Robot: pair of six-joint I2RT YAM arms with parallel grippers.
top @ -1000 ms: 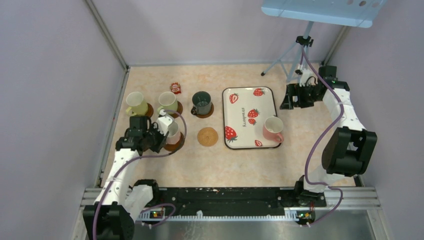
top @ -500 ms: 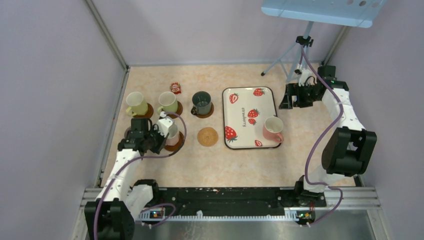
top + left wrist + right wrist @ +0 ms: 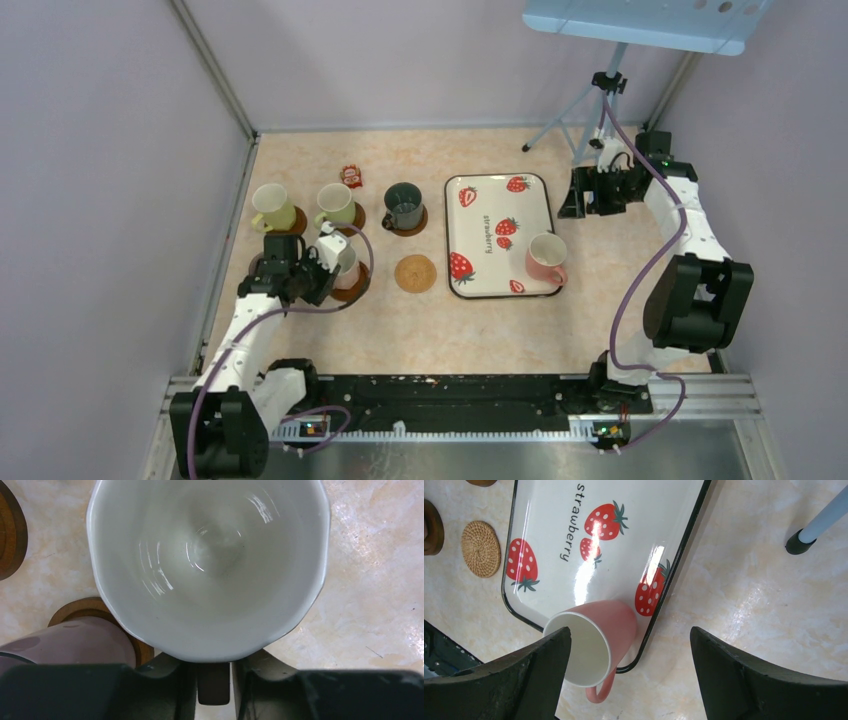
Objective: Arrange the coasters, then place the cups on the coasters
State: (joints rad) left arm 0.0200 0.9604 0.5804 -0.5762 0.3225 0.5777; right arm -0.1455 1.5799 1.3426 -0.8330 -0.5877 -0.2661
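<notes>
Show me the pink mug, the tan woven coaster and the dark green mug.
Pink ceramic mug (image 3: 546, 253): top external view, inside its open mouth.
Tan woven round coaster (image 3: 415, 273): top external view, its centre.
Dark green ceramic mug (image 3: 404, 204): top external view, inside its open mouth.

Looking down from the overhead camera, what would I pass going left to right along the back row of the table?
yellow-green mug → second yellow-green mug → dark green mug → strawberry tray → right gripper
</notes>
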